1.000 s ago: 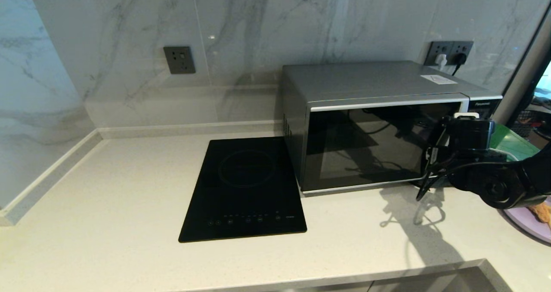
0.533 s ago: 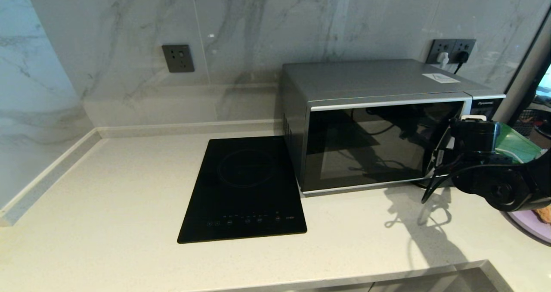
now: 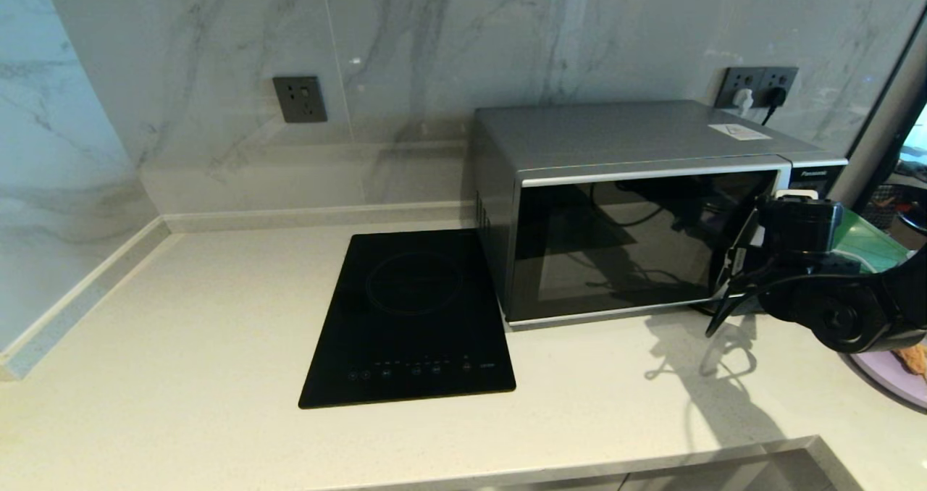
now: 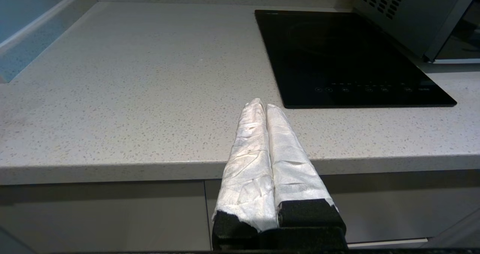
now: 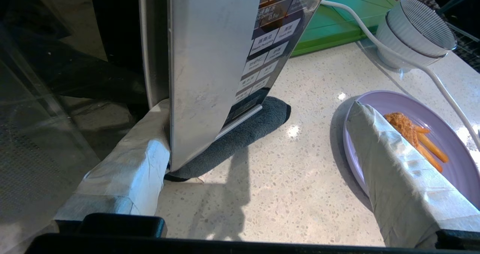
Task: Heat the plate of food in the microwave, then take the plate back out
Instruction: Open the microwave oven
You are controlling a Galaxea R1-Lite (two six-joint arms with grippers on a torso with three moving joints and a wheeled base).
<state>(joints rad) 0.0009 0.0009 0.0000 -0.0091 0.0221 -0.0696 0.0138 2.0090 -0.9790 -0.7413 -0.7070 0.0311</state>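
Observation:
The silver-grey microwave (image 3: 637,208) stands at the back right of the counter, its dark glass door closed. My right gripper (image 5: 257,109) is open and straddles the door's silver handle (image 5: 202,66). One wrapped finger (image 5: 146,141) reaches in between handle and glass. The other finger (image 5: 386,160) hangs above the plate of food (image 5: 442,138). That lilac plate (image 3: 887,375) with golden-brown fried pieces (image 5: 403,123) sits on the counter to the right of the microwave. My left gripper (image 4: 261,105) is shut and empty, parked before the counter's front edge.
A flat black induction hob (image 3: 413,317) lies left of the microwave. A dark grey cloth (image 5: 247,128) pokes out under the microwave's corner. Behind the plate are a green tray (image 5: 337,18), a white ribbed bowl (image 5: 416,29) and a white cable (image 5: 431,74).
My right wrist has stayed almost in place at the microwave's front. The gripper stays open and the door stays closed.

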